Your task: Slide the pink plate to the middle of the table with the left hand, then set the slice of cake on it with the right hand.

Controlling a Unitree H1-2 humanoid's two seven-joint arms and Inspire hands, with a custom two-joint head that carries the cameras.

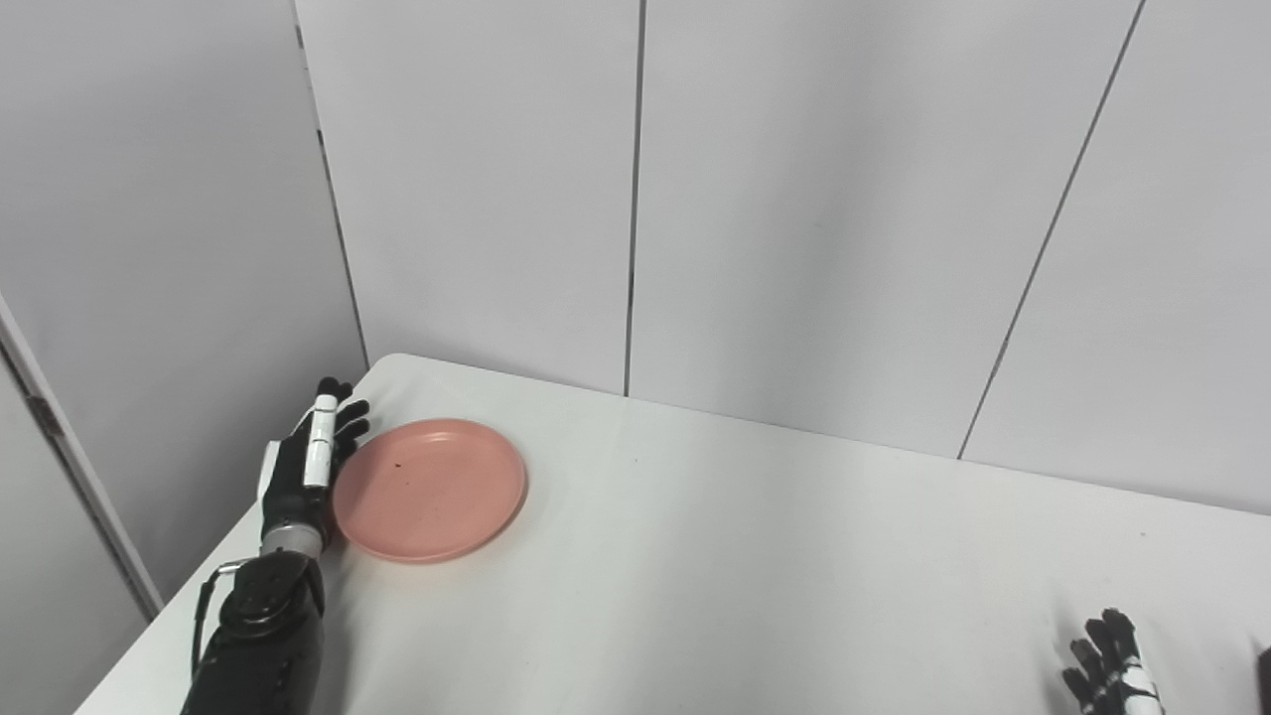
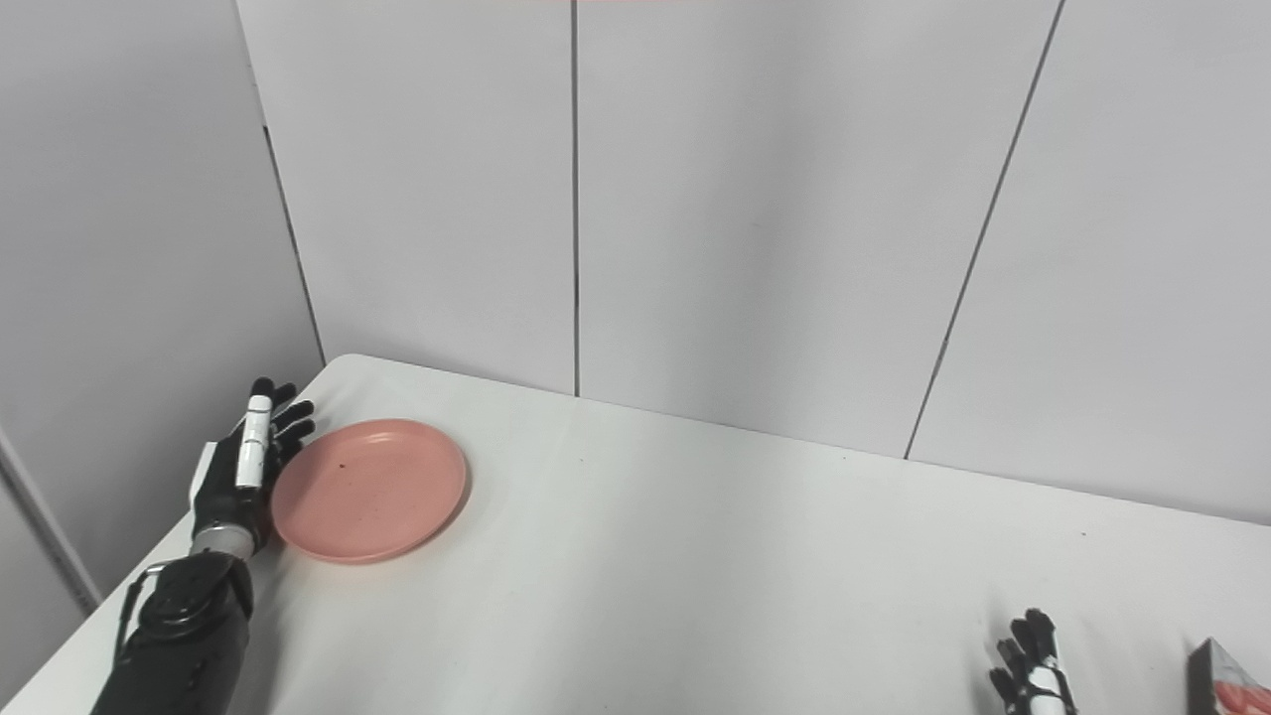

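Bracing for the push, the robot's left hand (image 1: 310, 462) stands edge-on with fingers (image 1: 320, 437) extended, holding nothing, flush against the pink plate (image 1: 429, 489) at the bench (image 1: 755, 576) corner. Right hand (image 2: 1033, 670) waits, fingers loosely spread, the cake slice (image 2: 1226, 680) just beyond them.

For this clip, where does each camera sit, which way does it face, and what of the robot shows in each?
Left eye view: on the head, looking down and forward over the white table to the wall panels; left hand beside the pink plate, right hand at the bottom edge.
Right eye view: beside it, set a little rightward, facing the same way; both hands again, plus the slice of cake at the bottom right corner.
Shared: table, plate, both hands, wall.
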